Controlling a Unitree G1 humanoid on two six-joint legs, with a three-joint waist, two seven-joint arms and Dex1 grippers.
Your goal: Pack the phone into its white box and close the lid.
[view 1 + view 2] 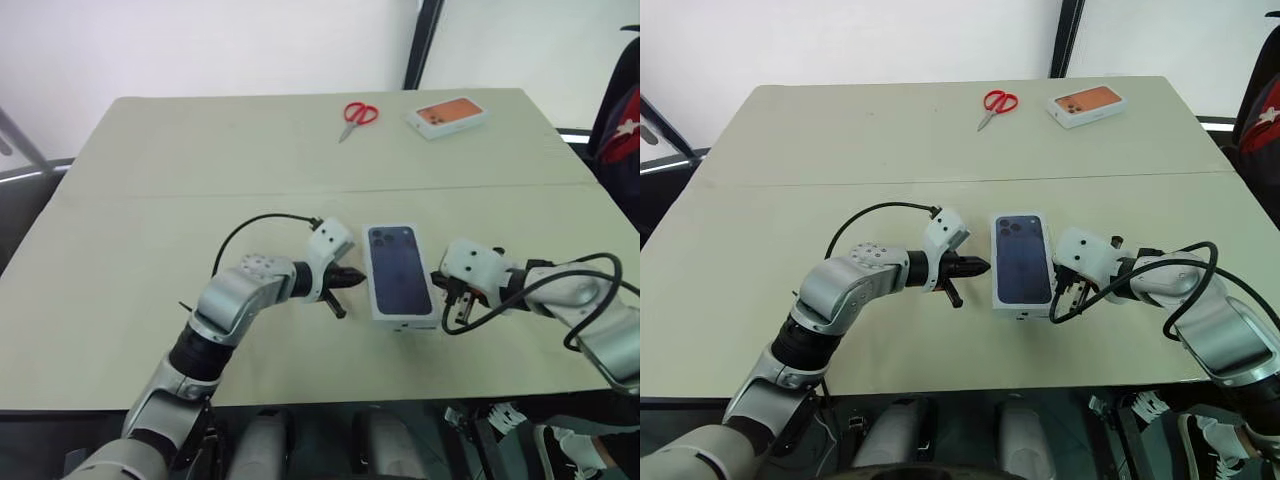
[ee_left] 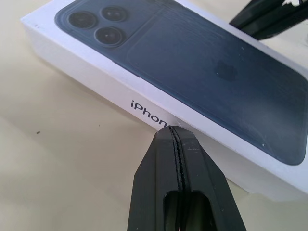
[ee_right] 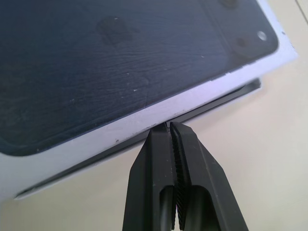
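The lid [image 1: 400,270], white with a printed dark navy phone picture on top, lies over the white box near the table's front middle. It hides the phone and most of the box. My left gripper [image 1: 352,280] is shut, its tip against the lid's left long wall by the printed lettering [image 2: 147,111]. My right gripper [image 1: 441,282] is shut too, its tip [image 3: 168,125] at the lid's right long edge. There, a dark slit [image 3: 216,100] runs under the lid's rim in the right wrist view. Neither gripper holds anything.
Red-handled scissors [image 1: 358,115] and an orange-topped white box [image 1: 447,115] lie at the table's far side. A person's dark and red clothing [image 1: 622,115] is at the far right. The table's front edge [image 1: 330,403] is close behind the grippers.
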